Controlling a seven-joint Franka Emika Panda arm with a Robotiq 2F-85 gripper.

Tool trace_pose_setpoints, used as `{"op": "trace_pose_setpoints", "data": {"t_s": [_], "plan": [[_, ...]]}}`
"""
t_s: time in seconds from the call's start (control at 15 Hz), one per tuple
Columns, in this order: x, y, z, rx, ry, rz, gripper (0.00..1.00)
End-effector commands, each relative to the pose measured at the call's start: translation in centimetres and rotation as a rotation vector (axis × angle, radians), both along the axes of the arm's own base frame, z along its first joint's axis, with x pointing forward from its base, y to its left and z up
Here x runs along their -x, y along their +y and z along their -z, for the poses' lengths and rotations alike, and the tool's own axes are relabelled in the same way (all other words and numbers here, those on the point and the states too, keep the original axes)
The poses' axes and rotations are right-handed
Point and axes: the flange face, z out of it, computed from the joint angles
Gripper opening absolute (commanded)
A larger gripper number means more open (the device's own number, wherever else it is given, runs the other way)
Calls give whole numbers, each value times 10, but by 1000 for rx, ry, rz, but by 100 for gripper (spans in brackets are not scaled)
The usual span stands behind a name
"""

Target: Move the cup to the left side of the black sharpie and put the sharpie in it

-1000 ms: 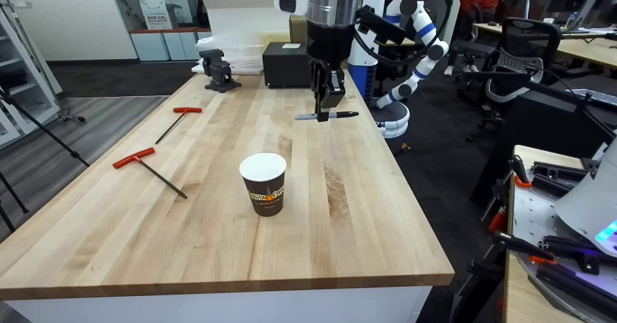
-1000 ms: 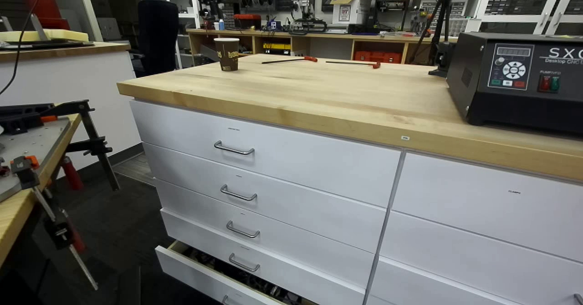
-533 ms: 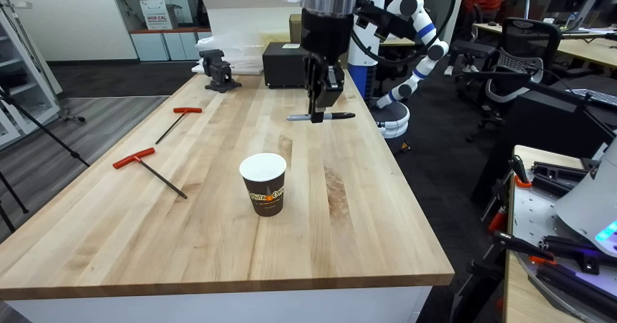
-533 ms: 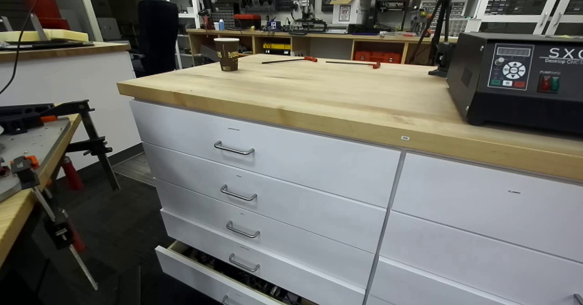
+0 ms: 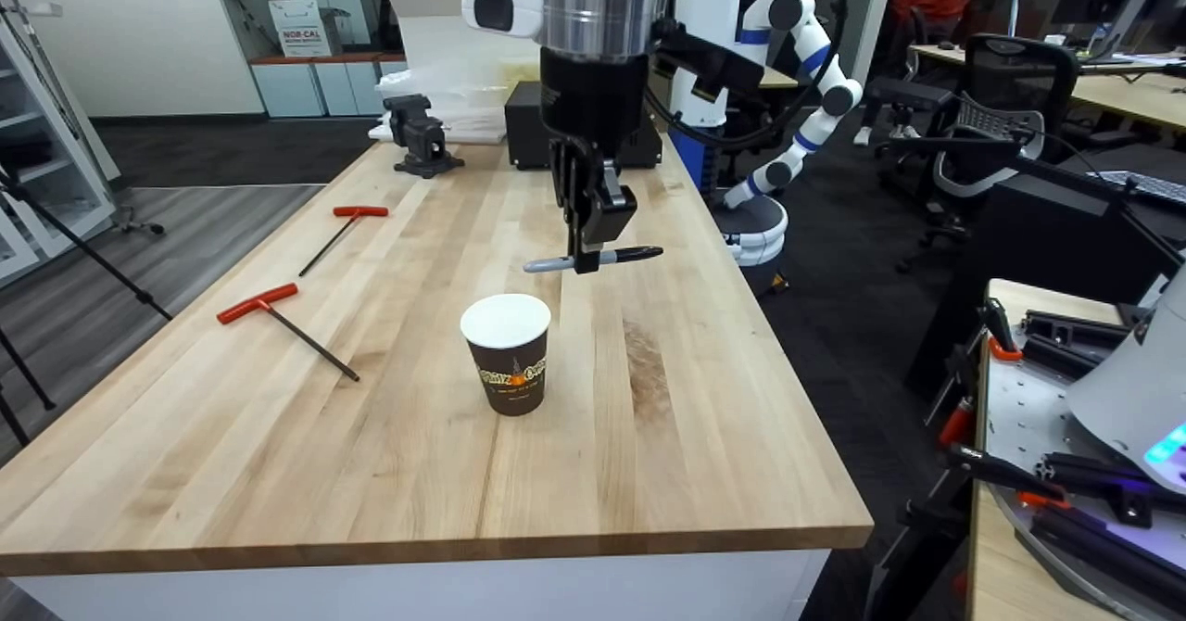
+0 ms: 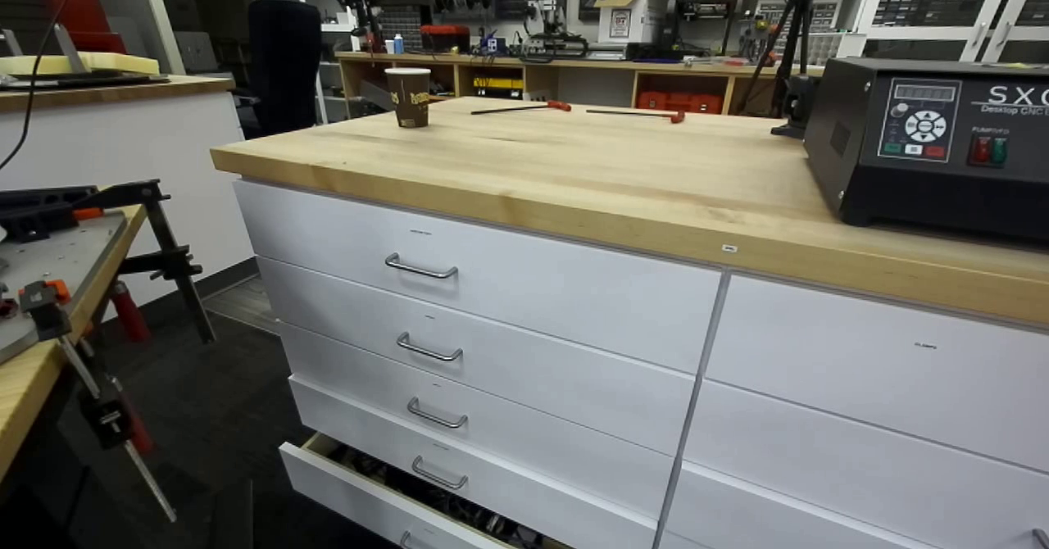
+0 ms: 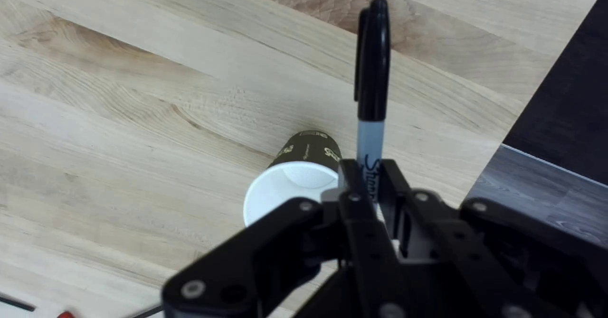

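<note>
Roughly level, the one black sharpie (image 5: pixel 611 257) hung above the counter (image 5: pixel 417 473), in an exterior view its long axis running left to right, black cap right, grey end left. The hand (image 5: pixel 586 260) gripped its grey barrel, where "Shar" could be read. Lower and apart from it, one cup (image 5: pixel 510 361) stood upright, its gold lettering blurred; two red-handled tools (image 5: pixel 258 304) lay to its left. A black box (image 6: pixel 942 176) read "Desktop CNC".

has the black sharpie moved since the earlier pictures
Yes. In an exterior view, the black sharpie has shifted left and down in the picture, closer to the cup, which has not moved.
</note>
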Motion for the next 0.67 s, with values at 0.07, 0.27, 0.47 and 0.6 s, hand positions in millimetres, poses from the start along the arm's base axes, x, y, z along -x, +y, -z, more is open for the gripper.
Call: {"op": "trace_pose_setpoints", "data": {"t_s": [0.07,0.27,0.47,0.6], "plan": [[-13,22,-3,31,16,-41,5],[-24,28,-2,26,5,-50,5],[-38,30,1,15,11,-48,5],[-46,30,3,5,25,-43,5]]}}
